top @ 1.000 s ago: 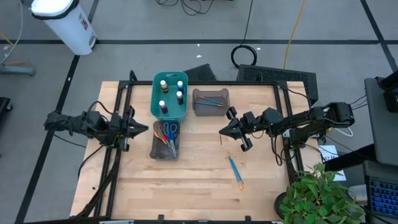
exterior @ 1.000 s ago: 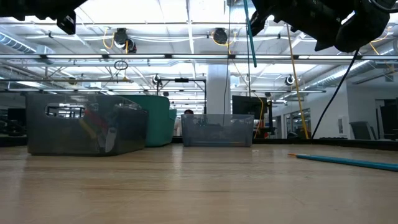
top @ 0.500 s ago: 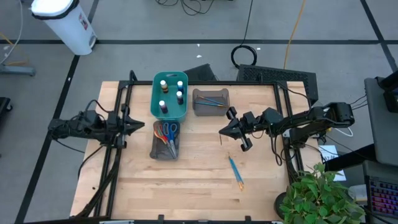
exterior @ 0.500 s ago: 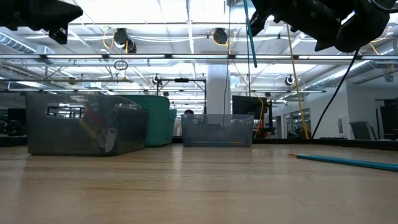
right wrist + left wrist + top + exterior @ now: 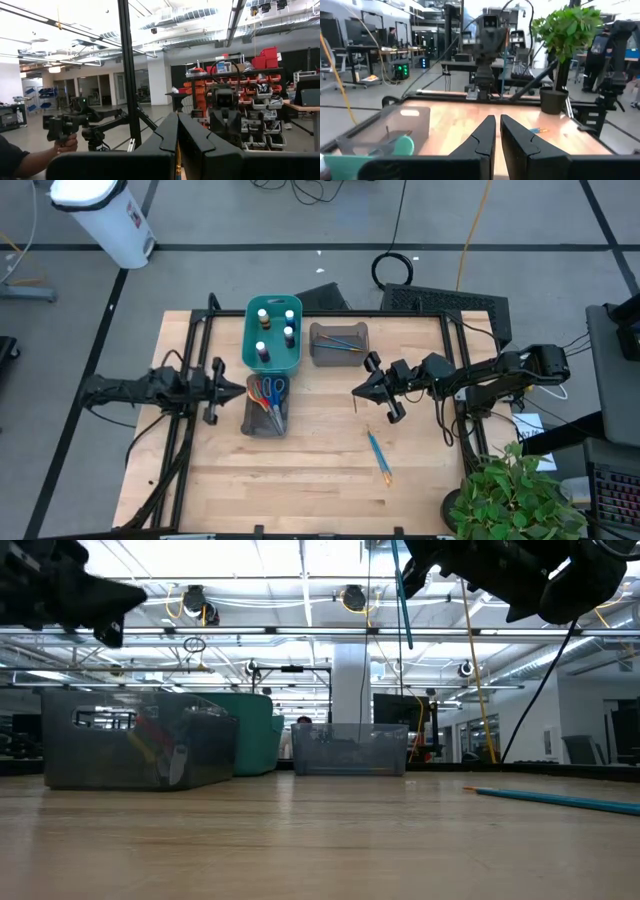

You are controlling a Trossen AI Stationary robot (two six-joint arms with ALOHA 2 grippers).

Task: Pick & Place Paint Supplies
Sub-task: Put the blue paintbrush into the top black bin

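The right gripper [image 5: 357, 391] is clamped on a brush [image 5: 403, 592], hanging point down above the table [image 5: 320, 460]. It is holding it still, short of the grey brush bin [image 5: 338, 344] beyond; next comes a release. Two more brushes [image 5: 379, 458] lie on the table nearer than this claw. The left gripper [image 5: 243, 391], fingers together and empty, hovers beside the scissors bin [image 5: 266, 406], which holds three scissors [image 5: 267, 393]. The teal bin [image 5: 273, 334] holds four bottles [image 5: 263, 351].

Bright, even overhead light falls on the table [image 5: 320, 470], leaving only short, soft shadows beside the bins. In the low view the ceiling lamps [image 5: 190, 600] glare white and the near tabletop is blurred. The left wrist view is soft, its far background hazy.
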